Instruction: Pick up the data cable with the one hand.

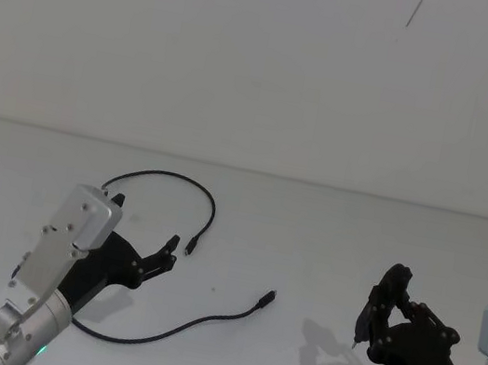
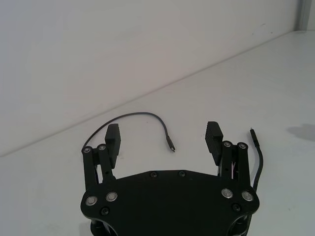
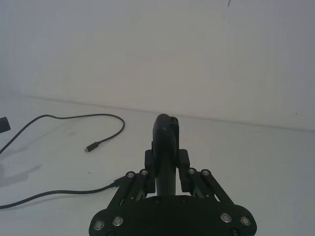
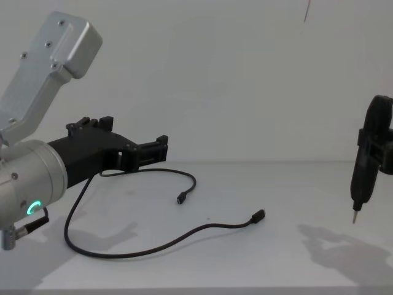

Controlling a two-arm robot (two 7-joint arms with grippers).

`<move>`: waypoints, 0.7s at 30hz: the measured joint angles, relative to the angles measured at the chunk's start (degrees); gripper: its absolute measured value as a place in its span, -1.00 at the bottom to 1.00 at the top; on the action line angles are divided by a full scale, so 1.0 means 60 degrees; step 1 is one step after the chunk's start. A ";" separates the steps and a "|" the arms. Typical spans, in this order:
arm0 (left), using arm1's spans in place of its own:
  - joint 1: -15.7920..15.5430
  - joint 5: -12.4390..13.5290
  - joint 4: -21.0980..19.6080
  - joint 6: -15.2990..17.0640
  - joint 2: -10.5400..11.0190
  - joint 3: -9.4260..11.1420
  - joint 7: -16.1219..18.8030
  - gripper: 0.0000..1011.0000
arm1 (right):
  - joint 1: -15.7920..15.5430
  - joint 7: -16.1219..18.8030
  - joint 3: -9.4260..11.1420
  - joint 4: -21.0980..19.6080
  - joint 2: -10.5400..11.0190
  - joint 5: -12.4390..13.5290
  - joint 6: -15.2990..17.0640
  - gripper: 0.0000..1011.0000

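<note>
The data cable (image 1: 170, 175) is a thin black cord lying in loose curves on the white table. One plug (image 1: 190, 249) lies just beyond my left gripper (image 1: 168, 252), the other plug (image 1: 270, 297) farther right. The left gripper, the one hand, hovers low over the cord with its jaws wide apart and nothing between them. In the left wrist view the cable (image 2: 142, 113) ends at a plug (image 2: 171, 146) in front of the open gripper (image 2: 164, 132). My right gripper (image 1: 381, 303) stays at the right, shut on a black pen-shaped tool (image 4: 362, 172).
The white table (image 1: 311, 232) meets a plain white wall along its far edge. From the right wrist view the cable (image 3: 74, 117) runs well to one side of the held tool (image 3: 165, 132). Part of the cable lies between the two arms.
</note>
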 joint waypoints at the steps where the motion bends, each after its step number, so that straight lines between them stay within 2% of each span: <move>1: 0.0000 0.0000 0.0000 0.0000 0.0000 -0.0001 0.0000 0.98 | 0.0000 0.0001 0.0000 0.0000 0.0000 0.0000 0.0000 -0.47; 16: -0.0009 0.0013 0.0010 -0.0007 -0.0002 0.0004 -0.0015 0.98 | 0.0000 0.0001 0.0000 0.0000 -0.0001 0.0001 0.0000 -0.47; 21: -0.0145 0.0050 0.0088 -0.0055 0.0017 0.0075 -0.0229 0.98 | 0.0000 0.0001 0.0000 0.0000 0.0000 0.0001 0.0000 -0.47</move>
